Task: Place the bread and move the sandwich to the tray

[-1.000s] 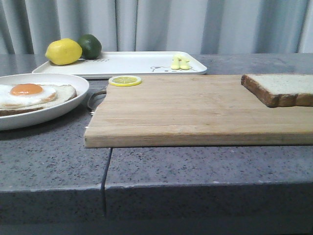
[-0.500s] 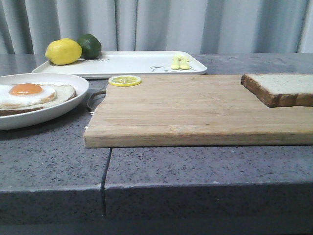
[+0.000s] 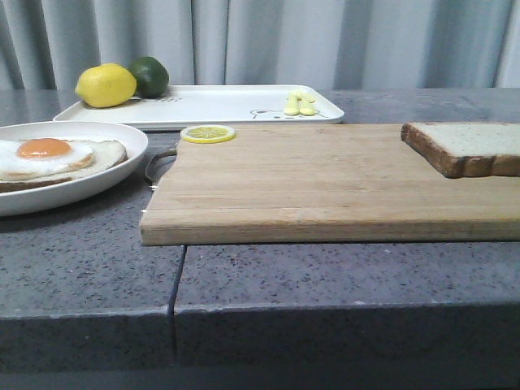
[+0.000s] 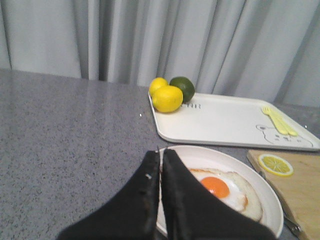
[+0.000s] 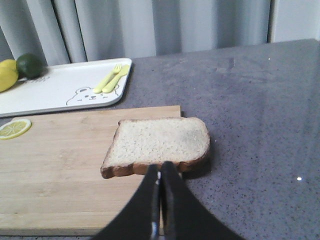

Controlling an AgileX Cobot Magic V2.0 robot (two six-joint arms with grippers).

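The bread [image 3: 467, 146] lies on the right end of the wooden cutting board [image 3: 325, 183]; it also shows in the right wrist view [image 5: 159, 143], overhanging the board's edge. The sandwich, an egg-topped slice [image 3: 49, 158], sits on a round white plate [image 3: 122, 138] at the left and shows in the left wrist view [image 4: 225, 187]. The tray [image 3: 219, 106] lies behind. My left gripper [image 4: 160, 152] is shut and empty above the plate's near rim. My right gripper [image 5: 160, 166] is shut and empty just short of the bread. Neither gripper shows in the front view.
A lemon [image 3: 106, 85] and a lime [image 3: 150, 75] sit on the tray's left end, small yellow cutlery [image 3: 299, 103] on its right end. A lemon slice [image 3: 208, 133] lies on the board's far left corner. A grey curtain hangs behind the grey stone counter [image 3: 81, 260].
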